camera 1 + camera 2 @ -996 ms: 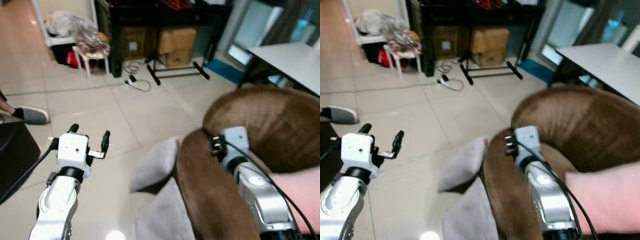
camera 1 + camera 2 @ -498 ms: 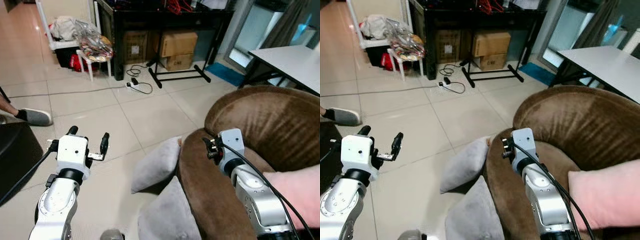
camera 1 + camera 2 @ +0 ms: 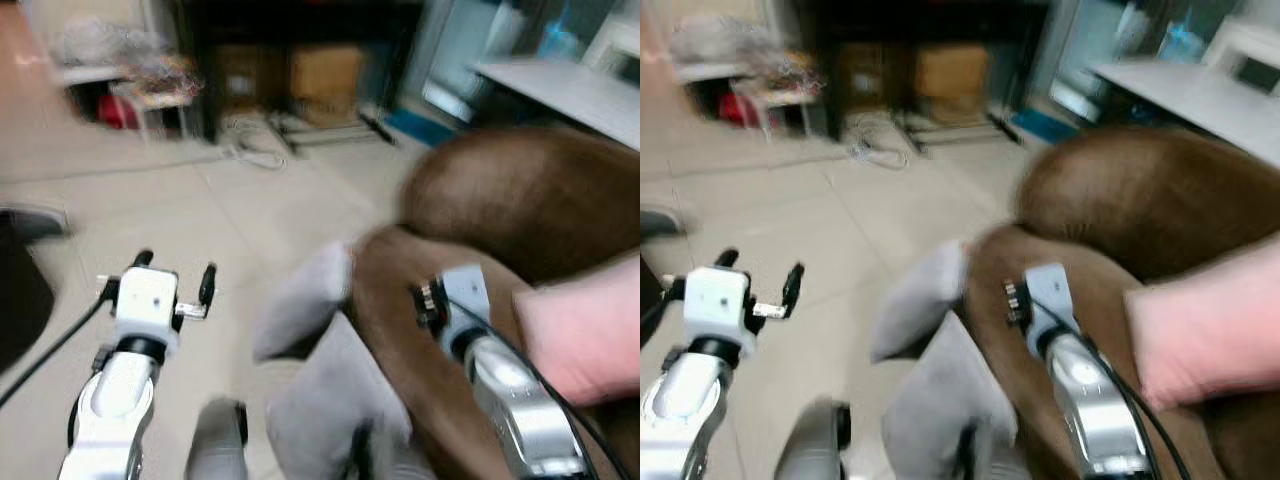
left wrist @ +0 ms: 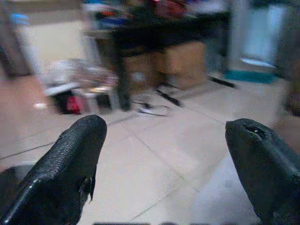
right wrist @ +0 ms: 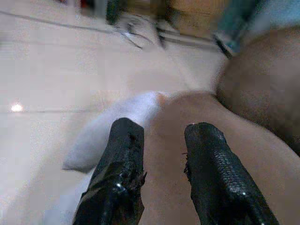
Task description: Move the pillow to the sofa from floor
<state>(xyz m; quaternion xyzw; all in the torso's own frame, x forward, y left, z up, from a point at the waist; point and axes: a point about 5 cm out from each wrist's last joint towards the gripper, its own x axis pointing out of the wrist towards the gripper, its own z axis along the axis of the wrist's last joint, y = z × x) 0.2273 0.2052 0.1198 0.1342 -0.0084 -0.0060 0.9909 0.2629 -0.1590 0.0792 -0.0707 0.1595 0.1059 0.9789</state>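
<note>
Your left gripper (image 3: 175,279) hangs over the pale tiled floor (image 3: 120,210) with its fingers spread wide, holding nothing. Your right gripper (image 5: 161,157) sits above the rounded arm of the brown velvety sofa (image 3: 520,200), its fingers parted by a narrow gap and empty. The grey cloth pillow (image 3: 300,305) lies on the floor, leaning against that sofa arm, just left of the right gripper. A pink cushion (image 3: 585,330) rests on the sofa. Both head views are blurred.

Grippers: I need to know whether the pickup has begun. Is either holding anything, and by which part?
Nothing is held. The left gripper is open over the floor; the right gripper is open above the sofa, near a grey pillow.
</note>
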